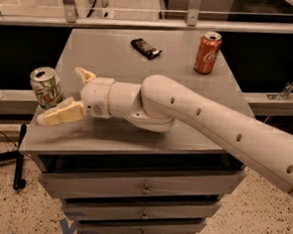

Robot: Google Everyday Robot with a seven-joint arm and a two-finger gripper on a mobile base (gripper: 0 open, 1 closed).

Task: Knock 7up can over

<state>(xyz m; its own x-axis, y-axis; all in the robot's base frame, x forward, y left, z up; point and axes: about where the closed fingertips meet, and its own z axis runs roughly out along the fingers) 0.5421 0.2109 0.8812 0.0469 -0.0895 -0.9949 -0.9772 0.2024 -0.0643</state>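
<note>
7up can [45, 87] is standing upright at the far-left edge of the desk [105, 54], near the front-left corner, not yet tipped. My tool [63, 95] is sitting just right of it, low over the desk top, spread wide and gripping nothing. The near finger [62, 115] is at about the can's mid-height, touching or a hair off, can't tell which. The far finger [84, 75] is poking up behind and to the right of the can, apart from it. So I'm reading this as the contact step: lined up, shove pending. My worry is that any contact here is only at about mid-height. A push there could be sliding the can rather than toppling it, and there's almost no desk left on that side, so it could be going over the edge. I'm thinking the cleaner move is lifting the tool so a finger is meeting the can above mid-height, then doing a short, quick sweep angled toward the back of the desk, where there's more surface to land on. No need to close the tool; a wide stance is giving a broader bat. My arm [211, 123] is reaching in from the right across the front half of the desk. The dark wrapped bar [145, 48] and the red cola can [208, 53] are sitting well apart at the back, so I'm not expecting the sweep to go near them.
</note>
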